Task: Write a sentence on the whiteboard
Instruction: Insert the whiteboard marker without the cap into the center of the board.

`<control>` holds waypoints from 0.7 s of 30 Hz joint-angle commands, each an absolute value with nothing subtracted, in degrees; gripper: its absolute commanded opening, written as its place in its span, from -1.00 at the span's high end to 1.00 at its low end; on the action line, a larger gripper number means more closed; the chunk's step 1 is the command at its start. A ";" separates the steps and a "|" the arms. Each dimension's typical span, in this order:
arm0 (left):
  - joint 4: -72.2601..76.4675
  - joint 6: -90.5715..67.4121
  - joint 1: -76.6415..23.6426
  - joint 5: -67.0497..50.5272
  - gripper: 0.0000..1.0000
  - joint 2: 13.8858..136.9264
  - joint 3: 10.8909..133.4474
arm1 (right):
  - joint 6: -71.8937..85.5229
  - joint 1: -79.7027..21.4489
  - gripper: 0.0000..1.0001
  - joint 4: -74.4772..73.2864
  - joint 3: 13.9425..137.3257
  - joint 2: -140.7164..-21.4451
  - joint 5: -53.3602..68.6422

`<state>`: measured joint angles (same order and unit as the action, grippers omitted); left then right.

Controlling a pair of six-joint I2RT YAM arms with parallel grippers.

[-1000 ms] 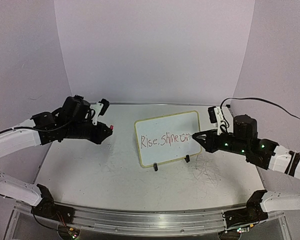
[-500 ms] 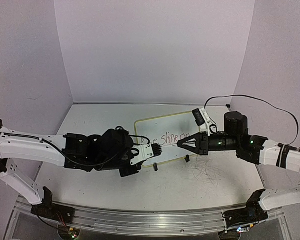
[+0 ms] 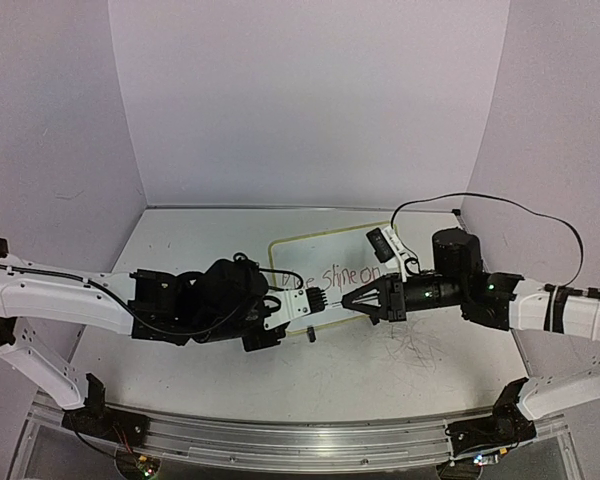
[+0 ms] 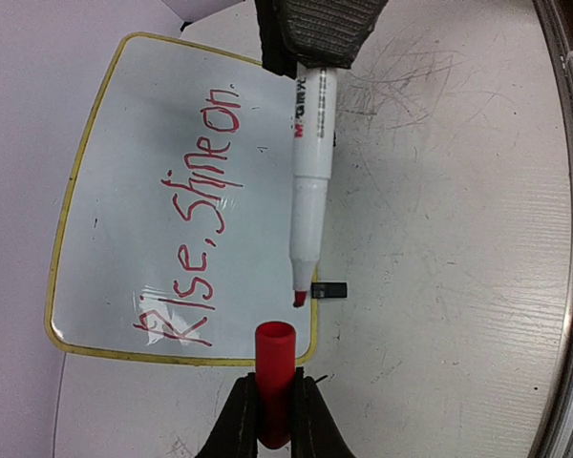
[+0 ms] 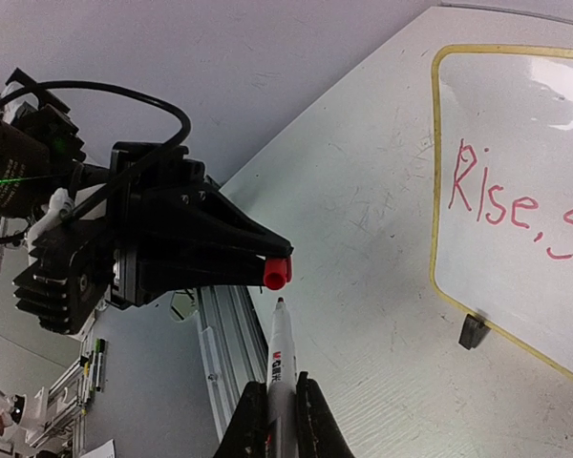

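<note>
The sentence (image 4: 196, 219) looks finished on the whiteboard (image 4: 124, 191); left gripper (image 4: 275, 405) pinches the cap (image 4: 274, 377), right gripper (image 5: 274, 410) grips the marker (image 5: 280, 367) at twelve o'clock in the left wrist view, so I'd say only recapping is left.

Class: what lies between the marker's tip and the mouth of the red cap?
Nothing: a short bare gap separates the marker from the cap, clearest in the left wrist view.

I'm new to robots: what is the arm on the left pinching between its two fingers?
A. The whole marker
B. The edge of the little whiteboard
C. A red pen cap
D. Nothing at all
C: in the left wrist view the left gripper is shut on the red cap, while the uncapped marker sits in the right gripper.
</note>
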<state>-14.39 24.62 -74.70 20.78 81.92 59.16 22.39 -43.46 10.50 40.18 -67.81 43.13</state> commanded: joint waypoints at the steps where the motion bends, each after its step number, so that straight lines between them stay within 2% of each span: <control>1: -12.13 24.82 -74.79 20.46 1.00 82.50 59.68 | 21.85 -44.31 1.00 13.68 43.23 -68.46 42.80; 21: -12.12 24.65 -74.87 19.41 1.00 82.58 60.47 | 21.96 -45.40 1.00 14.55 43.84 -70.97 41.48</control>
<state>-13.96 24.60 -74.70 20.13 82.70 59.16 22.39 -44.83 11.59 41.12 -70.22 42.08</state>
